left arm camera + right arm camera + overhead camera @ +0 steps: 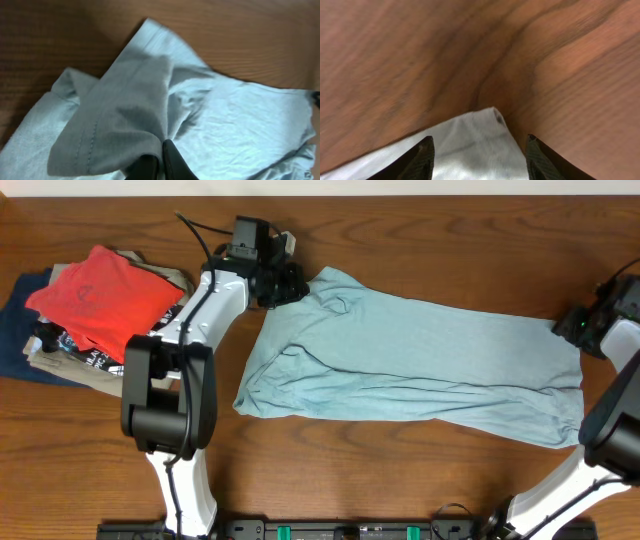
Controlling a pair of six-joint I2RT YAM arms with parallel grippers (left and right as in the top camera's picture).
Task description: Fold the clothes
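Observation:
A light blue garment (420, 360) lies spread across the middle of the wooden table. My left gripper (285, 283) is at its upper left corner, shut on a fold of the cloth (120, 120), which hangs lifted from the fingers (159, 162). My right gripper (572, 326) is at the garment's upper right corner. In the right wrist view its fingers (479, 152) are open, one on each side of the cloth's corner (480, 135).
A pile of clothes lies at the left: a red shirt (100, 295) on top of dark blue (20, 330) and tan pieces. Bare wooden table (400, 480) surrounds the garment.

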